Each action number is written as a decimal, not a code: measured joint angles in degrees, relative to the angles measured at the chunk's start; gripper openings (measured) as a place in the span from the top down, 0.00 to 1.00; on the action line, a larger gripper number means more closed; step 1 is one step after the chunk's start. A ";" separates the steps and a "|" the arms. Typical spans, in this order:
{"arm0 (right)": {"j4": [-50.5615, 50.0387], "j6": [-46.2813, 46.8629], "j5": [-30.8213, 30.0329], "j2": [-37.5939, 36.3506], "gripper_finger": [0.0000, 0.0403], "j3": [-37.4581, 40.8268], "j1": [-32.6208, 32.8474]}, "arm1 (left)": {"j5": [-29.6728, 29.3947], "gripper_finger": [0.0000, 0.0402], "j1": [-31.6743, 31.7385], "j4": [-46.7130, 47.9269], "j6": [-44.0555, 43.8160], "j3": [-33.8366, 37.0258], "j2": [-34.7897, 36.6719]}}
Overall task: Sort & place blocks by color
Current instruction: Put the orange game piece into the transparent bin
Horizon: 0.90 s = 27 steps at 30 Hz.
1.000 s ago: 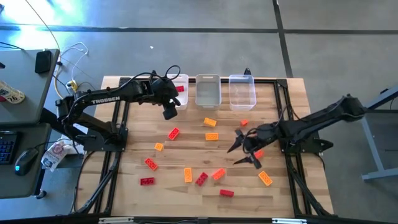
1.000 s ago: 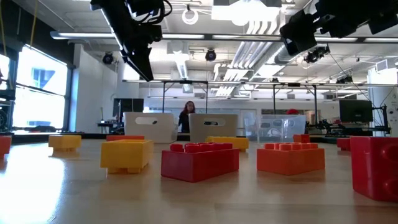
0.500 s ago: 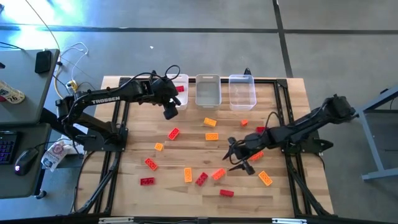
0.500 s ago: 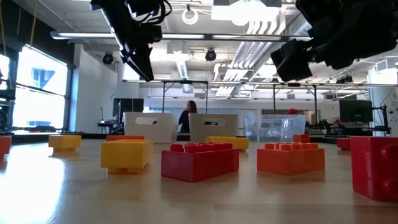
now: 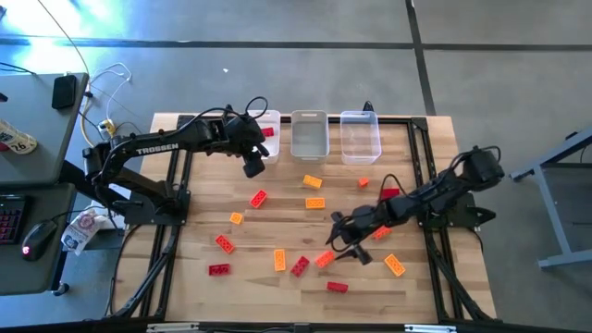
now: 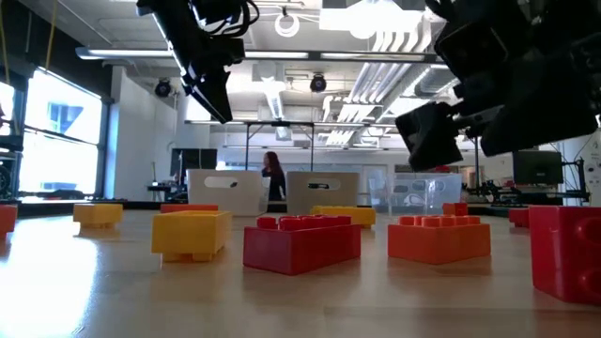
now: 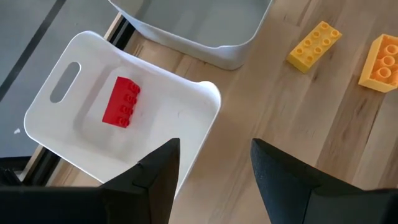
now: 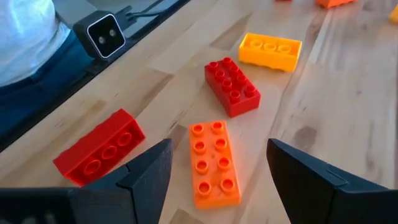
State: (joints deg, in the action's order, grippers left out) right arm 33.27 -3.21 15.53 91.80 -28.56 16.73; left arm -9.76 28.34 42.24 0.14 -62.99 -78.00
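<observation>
Right end effector [image 8: 214,171] open, empty, low over orange block [image 8: 212,163] mid-table, fingers straddling it — lined up for pick. Left end effector [image 7: 214,168] open, empty, hovers by left bin [image 7: 205,102] holding one red block [image 7: 121,101]. Other blocks scattered on table [image 5: 185,277].

Bright overhead ceiling lights [image 6: 286,23] glare in the low view, nearest red block [image 6: 566,253] slightly blurred.

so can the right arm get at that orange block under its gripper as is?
Probably yes. The right gripper hangs open over the orange block, which lies flat between its fingers in the wrist view. The nearest red block lies close by, so the approach is a bit tight.
</observation>
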 joint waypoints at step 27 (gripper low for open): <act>1.02 -0.05 -1.38 15.38 0.38 -6.77 2.54 | 0.09 0.54 0.02 0.20 0.02 0.01 0.00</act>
State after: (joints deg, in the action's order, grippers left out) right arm 34.29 -3.26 14.15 107.18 -35.32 19.27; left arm -9.67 28.36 42.44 0.16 -62.98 -78.00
